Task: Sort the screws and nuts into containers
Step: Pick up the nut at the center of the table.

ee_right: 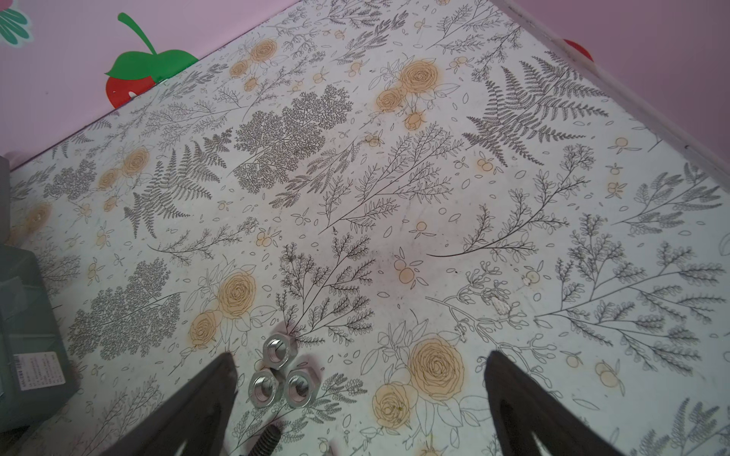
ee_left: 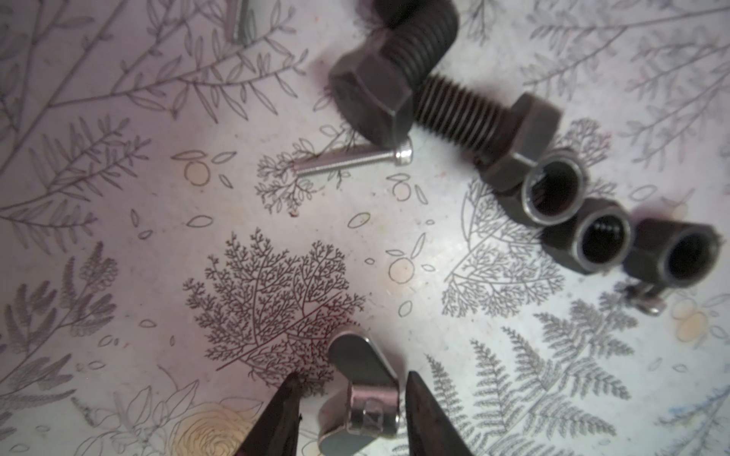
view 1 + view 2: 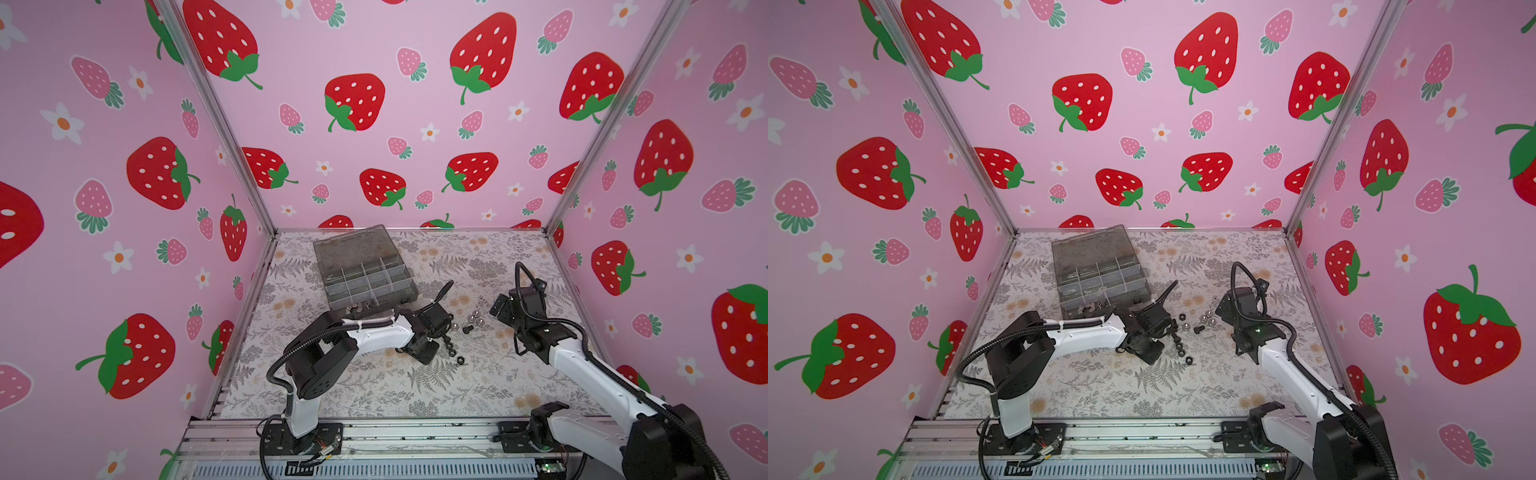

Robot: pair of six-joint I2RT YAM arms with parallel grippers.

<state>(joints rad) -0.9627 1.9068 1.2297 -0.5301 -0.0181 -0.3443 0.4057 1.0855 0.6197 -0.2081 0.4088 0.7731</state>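
A dull grey wing nut (image 2: 367,402) lies on the flowered table between the fingers of my left gripper (image 2: 351,377). The jaws stand open astride it: one fingertip (image 2: 412,389) touches its barrel, the other is a gap away. Beyond it lie two black bolts (image 2: 375,98), a thin silver screw (image 2: 355,160) and three black hex nuts (image 2: 551,193). My right gripper (image 1: 359,355) hovers wide open and holds nothing, beside three silver hex nuts (image 1: 278,351). The smoky-grey organiser box (image 3: 365,270) (image 3: 1100,270) stands open at the back left, with wing nuts (image 3: 357,307) in a front compartment.
Shiny silver nuts (image 3: 473,319) and a black bolt (image 3: 467,329) lie between the two arms. The box's lid (image 3: 353,245) leans back towards the rear wall. Pink strawberry walls close in three sides. A metal rail (image 3: 374,436) runs along the front edge.
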